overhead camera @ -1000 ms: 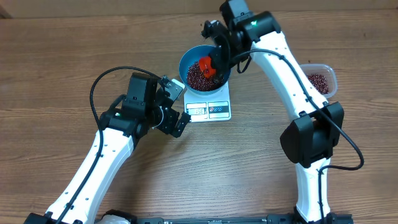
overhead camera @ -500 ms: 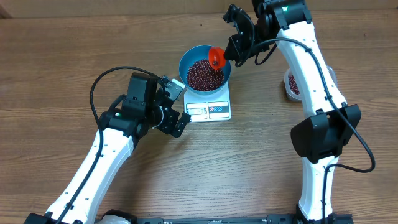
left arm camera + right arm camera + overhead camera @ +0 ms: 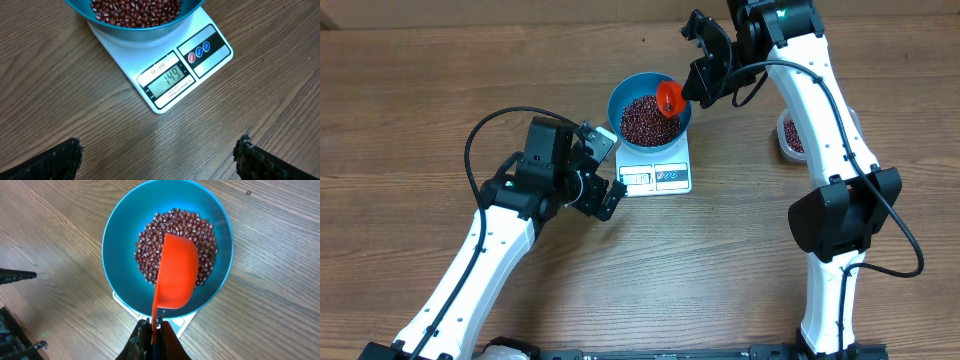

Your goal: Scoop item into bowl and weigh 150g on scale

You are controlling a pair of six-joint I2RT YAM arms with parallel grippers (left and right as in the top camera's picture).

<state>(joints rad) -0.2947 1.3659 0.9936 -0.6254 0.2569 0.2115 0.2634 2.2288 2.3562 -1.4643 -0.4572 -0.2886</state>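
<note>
Progress: I judge the job almost done. The beans [image 3: 642,118] are heaped in the blue bowl [image 3: 617,98], the bowl sits on the scale [image 3: 660,177], and the display [image 3: 172,78] reads 149, one short of the target
Left to do: by my reckoning only a tiny top-up of a few beans, then another look at the reading; overshooting looks like the main risk
Bowl: upper centre of the overhead frame, resting on the upper part of the scale; the beans cover its floor in a loose maroon heap, with blue wall showing all round them
Scale: directly below the bowl in the overhead frame, its display and buttons along the lower edge, not covered by the bowl
Scoop: the orange scoop [image 3: 668,96] hangs over the right side of the bowl, above the heap; I see no beans on the face that shows
Tub: a clear plastic tub [image 3: 786,135] near the right edge of the overhead frame, partly hidden behind the right arm [image 3: 820,90], with some beans inside
Right jaws: together, clamped on the scoop's handle, just upper right of the bowl
Left jaws: spread wide, holding nothing, over bare tabletop [image 3: 420,80] just left of the scale
</note>
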